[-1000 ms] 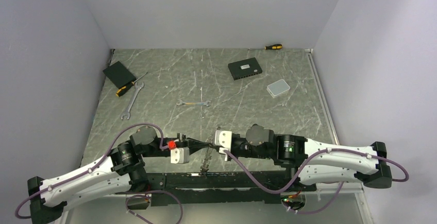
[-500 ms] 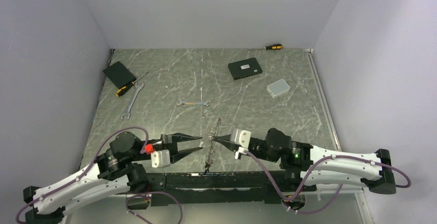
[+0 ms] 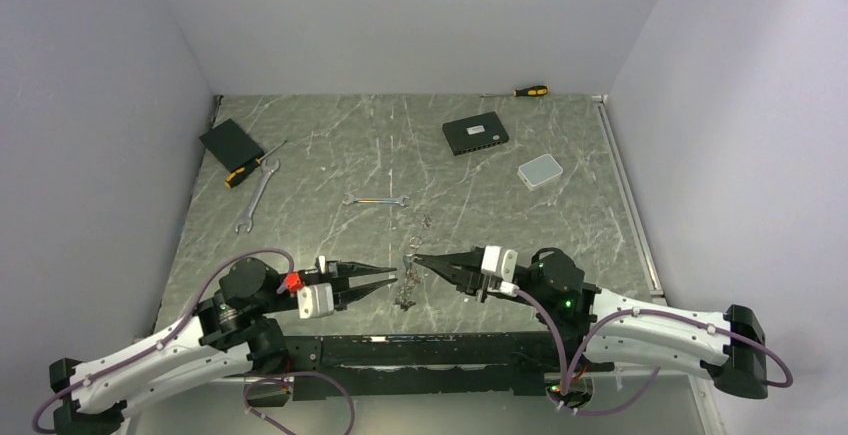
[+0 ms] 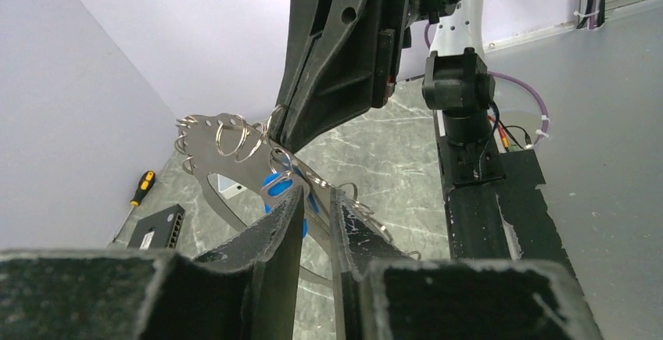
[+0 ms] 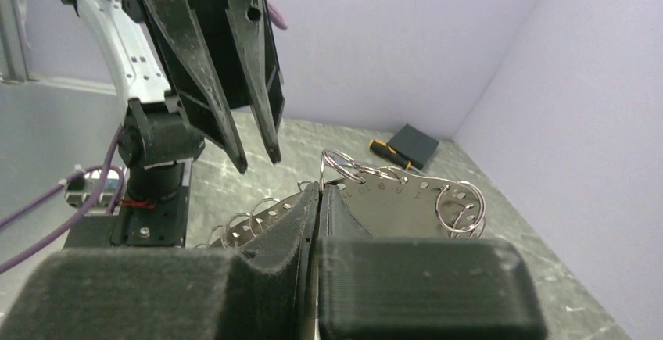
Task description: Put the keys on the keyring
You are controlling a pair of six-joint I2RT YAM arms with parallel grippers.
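The keyring (image 5: 406, 199) is a flat silvery hoop with numbered holes and small split rings along its rim. My right gripper (image 5: 320, 187) is shut on its rim and holds it up above the table. From above, the keyring (image 3: 405, 283) hangs between both grippers. My left gripper (image 4: 317, 193) faces the right one, jaws a little apart, with the keyring's rim (image 4: 207, 141) at its tips. A blue key tag (image 4: 274, 187) hangs on the keyring just behind the left fingertip. From above, the left gripper (image 3: 390, 278) and right gripper (image 3: 415, 257) nearly meet. A small silvery bit (image 3: 427, 221) lies on the table, too small to tell.
Two spanners (image 3: 375, 199) (image 3: 255, 195) lie mid-table and at the left. A yellow-handled screwdriver (image 3: 250, 167) lies beside a black pad (image 3: 231, 141). A black box (image 3: 476, 134), a white case (image 3: 540, 170) and another screwdriver (image 3: 530, 90) are at the back right.
The arms rose, with their grippers still close together. The left gripper let go and opened wide, then narrowed again at the keyring. The right gripper kept hold as the keyring shifted towards the middle.
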